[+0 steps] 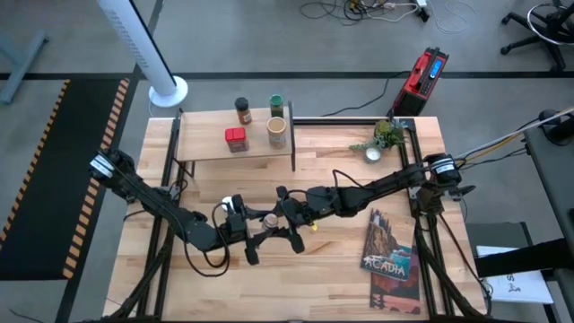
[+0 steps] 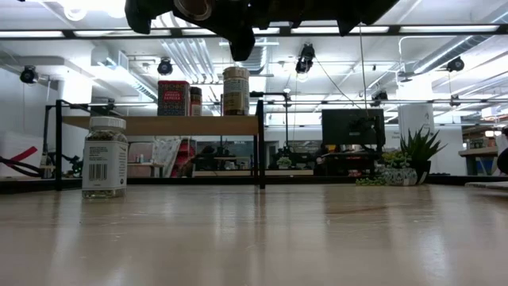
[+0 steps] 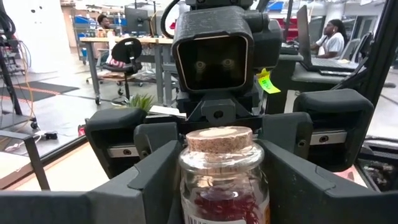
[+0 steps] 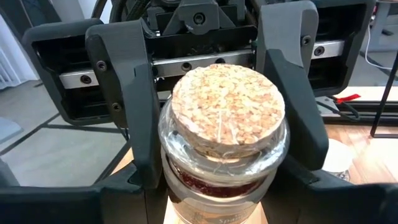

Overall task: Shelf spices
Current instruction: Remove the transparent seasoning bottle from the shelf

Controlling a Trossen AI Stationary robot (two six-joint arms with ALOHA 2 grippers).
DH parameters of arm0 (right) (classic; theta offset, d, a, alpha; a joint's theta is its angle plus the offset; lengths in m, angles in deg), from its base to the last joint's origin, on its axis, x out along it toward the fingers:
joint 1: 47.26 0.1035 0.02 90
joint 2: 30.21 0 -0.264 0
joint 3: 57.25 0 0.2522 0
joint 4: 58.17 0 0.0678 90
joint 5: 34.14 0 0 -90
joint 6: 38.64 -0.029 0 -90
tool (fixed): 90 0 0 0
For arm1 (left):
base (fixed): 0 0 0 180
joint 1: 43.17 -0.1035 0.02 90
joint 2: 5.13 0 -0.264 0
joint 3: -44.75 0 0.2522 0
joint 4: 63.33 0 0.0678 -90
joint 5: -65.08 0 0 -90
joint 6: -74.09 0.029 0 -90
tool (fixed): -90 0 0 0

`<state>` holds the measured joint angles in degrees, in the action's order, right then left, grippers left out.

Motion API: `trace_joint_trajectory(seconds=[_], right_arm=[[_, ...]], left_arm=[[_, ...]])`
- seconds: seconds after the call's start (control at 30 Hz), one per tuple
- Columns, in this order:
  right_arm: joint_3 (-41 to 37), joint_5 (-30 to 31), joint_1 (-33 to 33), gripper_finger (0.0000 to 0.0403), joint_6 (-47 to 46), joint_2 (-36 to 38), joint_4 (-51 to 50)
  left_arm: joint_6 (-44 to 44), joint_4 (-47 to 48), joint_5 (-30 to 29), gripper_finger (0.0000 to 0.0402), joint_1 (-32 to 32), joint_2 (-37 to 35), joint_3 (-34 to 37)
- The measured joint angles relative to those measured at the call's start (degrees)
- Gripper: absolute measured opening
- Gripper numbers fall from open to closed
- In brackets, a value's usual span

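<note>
Cork-topped jar (image 1: 269, 218) w/ red contents held mid-worktop (image 1: 341, 269); left hand (image 1: 256, 230) & right hand (image 1: 285, 218) both clenched on it.

The large light-wood plank table (image 1: 206, 287) carries a small raised wood-topped shelf (image 1: 208, 144) at its far edge, a green plant in a dark pot (image 1: 384, 139) near the far right corner, and an "Acadia" book (image 1: 391, 260) by the near right corner. On the shelf stand a red square tin (image 1: 236, 139), a dark-capped brown jar (image 1: 242, 111), a green-lidded jar (image 1: 277, 106) and a tan cylindrical canister (image 1: 276, 132).
</note>
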<state>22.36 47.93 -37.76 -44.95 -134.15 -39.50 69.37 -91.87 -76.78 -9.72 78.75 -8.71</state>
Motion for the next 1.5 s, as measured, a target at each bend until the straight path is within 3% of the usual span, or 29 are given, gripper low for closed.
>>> trace_joint_trajectory(seconds=[0.3, 0.83, 1.3, 1.5], right_arm=[[0.00, 0.28, -0.04, 0.0172, 0.17, 0.07, 0.80], [0.00, -0.41, 0.02, 0.0172, 0.42, 0.26, 0.78], [-0.52, 0.00, 0.12, 0.0172, 0.39, 0.25, 0.60], [-0.63, -0.01, 0.76, 0.0172, -0.48, -3.89, 4.53]], left_arm=[[-0.69, 3.52, 1.09, 0.0210, 0.28, -3.00, 0.11], [-3.09, 8.63, 1.27, 0.0272, 1.85, -6.12, 0.22], [-3.26, 18.57, 1.47, 0.0254, 5.83, -15.53, 0.22], [-2.61, 23.10, 1.45, 0.0239, 6.14, -20.35, 0.20]])
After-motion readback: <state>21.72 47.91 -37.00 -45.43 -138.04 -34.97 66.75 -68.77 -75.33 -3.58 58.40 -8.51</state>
